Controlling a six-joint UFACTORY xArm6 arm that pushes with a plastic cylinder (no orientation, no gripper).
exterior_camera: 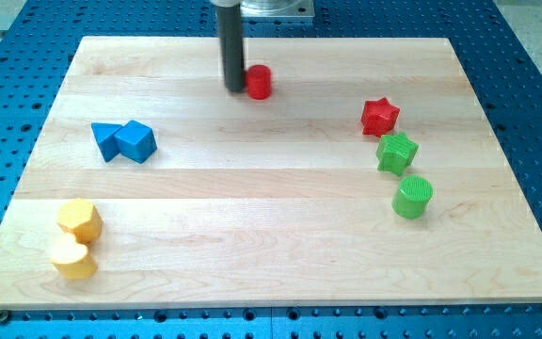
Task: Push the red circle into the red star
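Observation:
The red circle (259, 82) is a small red cylinder near the view's top centre of the wooden board (271, 235). My tip (234, 89) stands right at its left side, touching or nearly touching it. The red star (379, 116) lies to the view's right and a little lower, well apart from the red circle.
A green star (396, 153) sits just below the red star, with a green circle (412, 198) below that. A blue triangle (107, 140) and a blue cube (137, 141) touch at the left. A yellow hexagon (79, 219) and a yellow heart (72, 258) sit at the bottom left.

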